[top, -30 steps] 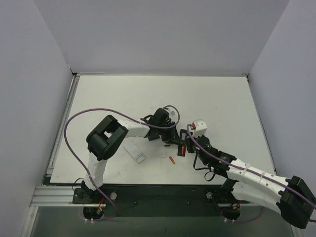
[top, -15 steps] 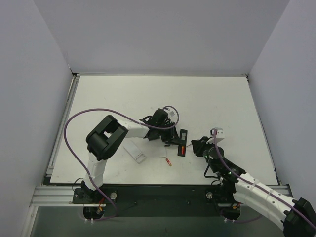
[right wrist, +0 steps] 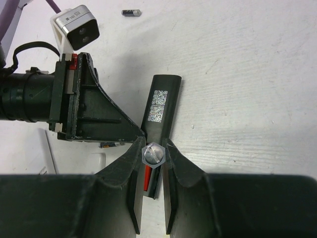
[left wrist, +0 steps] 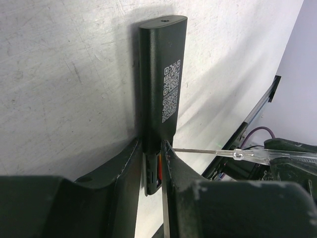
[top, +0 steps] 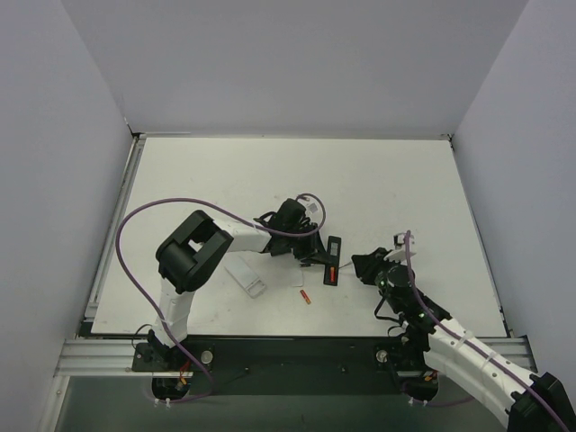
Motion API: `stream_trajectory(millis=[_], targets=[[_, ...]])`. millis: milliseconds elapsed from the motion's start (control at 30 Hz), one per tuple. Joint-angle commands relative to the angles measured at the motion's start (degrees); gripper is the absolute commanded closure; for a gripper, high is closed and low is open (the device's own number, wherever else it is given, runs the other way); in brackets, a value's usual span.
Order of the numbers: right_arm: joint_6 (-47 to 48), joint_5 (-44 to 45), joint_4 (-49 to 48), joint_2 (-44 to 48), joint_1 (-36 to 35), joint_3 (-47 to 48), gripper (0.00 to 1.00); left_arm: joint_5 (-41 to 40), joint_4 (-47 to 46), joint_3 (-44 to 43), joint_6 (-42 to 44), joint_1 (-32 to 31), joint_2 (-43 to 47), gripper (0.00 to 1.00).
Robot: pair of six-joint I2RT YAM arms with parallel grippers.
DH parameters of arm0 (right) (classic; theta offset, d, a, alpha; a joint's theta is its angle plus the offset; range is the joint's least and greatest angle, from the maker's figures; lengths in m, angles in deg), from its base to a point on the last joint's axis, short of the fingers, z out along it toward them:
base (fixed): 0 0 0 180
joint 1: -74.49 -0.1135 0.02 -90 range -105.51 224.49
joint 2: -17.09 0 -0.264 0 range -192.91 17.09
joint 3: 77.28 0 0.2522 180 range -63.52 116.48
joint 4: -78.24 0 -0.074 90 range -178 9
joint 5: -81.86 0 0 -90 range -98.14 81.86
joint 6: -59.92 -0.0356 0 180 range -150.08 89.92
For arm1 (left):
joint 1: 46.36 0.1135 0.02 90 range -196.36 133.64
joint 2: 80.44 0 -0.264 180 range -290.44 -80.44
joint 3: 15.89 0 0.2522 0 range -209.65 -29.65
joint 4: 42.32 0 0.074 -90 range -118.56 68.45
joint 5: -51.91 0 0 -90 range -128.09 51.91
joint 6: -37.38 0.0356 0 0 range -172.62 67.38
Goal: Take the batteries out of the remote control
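The black remote control (top: pixel 333 261) lies on the table, back side up. My left gripper (top: pixel 317 260) is shut on its near end; in the left wrist view the gripper (left wrist: pixel 152 148) clamps the remote (left wrist: pixel 161 74) at the open recess, where one red battery (left wrist: pixel 159 171) sits. My right gripper (top: pixel 361 267) is shut on a clear-handled screwdriver (right wrist: pixel 152 154) whose shaft (left wrist: pixel 208 150) reaches the recess. The right wrist view shows the remote (right wrist: pixel 161 111) and the red battery (right wrist: pixel 147 178) in it. A loose red battery (top: pixel 306 296) lies on the table nearby.
A short white remote (top: pixel 246 277) lies left of the black one. A small dark cylinder (right wrist: pixel 131 12) lies farther off on the table, and another small battery (right wrist: pixel 111 145) lies under the left gripper's finger. Grey walls enclose the table.
My right arm has pulled back to the right of the remote, with the screwdriver still held. The loose red battery has shifted slightly left and nearer. The left gripper keeps its hold.
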Motion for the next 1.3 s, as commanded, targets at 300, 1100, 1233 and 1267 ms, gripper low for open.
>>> stream_trajectory(millis=[300, 1100, 1233, 1267], targets=[[-11.56, -7.96, -6.30, -1.77, 4.21, -6.32, 1.00, -0.89, 4.55, 1.92, 0.54, -1.19, 0.55, 0.71], [-19.48, -18.85, -12.19, -4.85, 12.91, -6.23, 1.00, -0.89, 3.15, 4.12, -0.60, -1.63, 1.43, 0.71], [-18.95, -20.43, -11.48, -4.06, 13.97, -5.10, 1.00, -0.89, 2.62, 4.65, -0.78, -1.63, 1.78, 0.71], [-19.21, -21.57, -11.66, -4.14, 14.67, -4.92, 1.00, -0.98, 2.62, 4.73, -0.87, -1.63, 1.78, 0.71]])
